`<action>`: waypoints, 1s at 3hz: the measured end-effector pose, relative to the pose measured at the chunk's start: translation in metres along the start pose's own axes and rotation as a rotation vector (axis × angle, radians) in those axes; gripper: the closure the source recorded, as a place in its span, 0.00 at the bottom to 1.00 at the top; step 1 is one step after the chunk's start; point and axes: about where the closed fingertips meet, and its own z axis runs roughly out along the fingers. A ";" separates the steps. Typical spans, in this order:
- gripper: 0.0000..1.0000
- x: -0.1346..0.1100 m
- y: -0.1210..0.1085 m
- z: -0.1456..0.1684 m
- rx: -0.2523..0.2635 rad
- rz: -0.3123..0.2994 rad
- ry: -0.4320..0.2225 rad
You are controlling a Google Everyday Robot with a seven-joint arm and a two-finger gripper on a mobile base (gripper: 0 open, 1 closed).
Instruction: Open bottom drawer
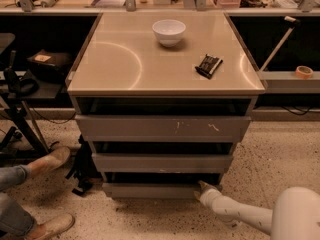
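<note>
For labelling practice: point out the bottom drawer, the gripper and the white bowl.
bottom drawer [150,191], camera view, middle of its grey front.
gripper [201,188], camera view, tip at the drawer's right end.
white bowl [169,33], camera view, outer side.

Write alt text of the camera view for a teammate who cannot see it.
The robot's gripper sits low at the right end of the bottom drawer of a three-drawer grey cabinet. A white bowl and a black object rest on the cabinet top.
</note>
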 end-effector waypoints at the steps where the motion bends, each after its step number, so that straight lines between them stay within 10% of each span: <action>1: 1.00 0.006 0.027 -0.033 0.052 0.016 -0.039; 3: 1.00 0.017 0.099 -0.103 0.128 0.031 -0.077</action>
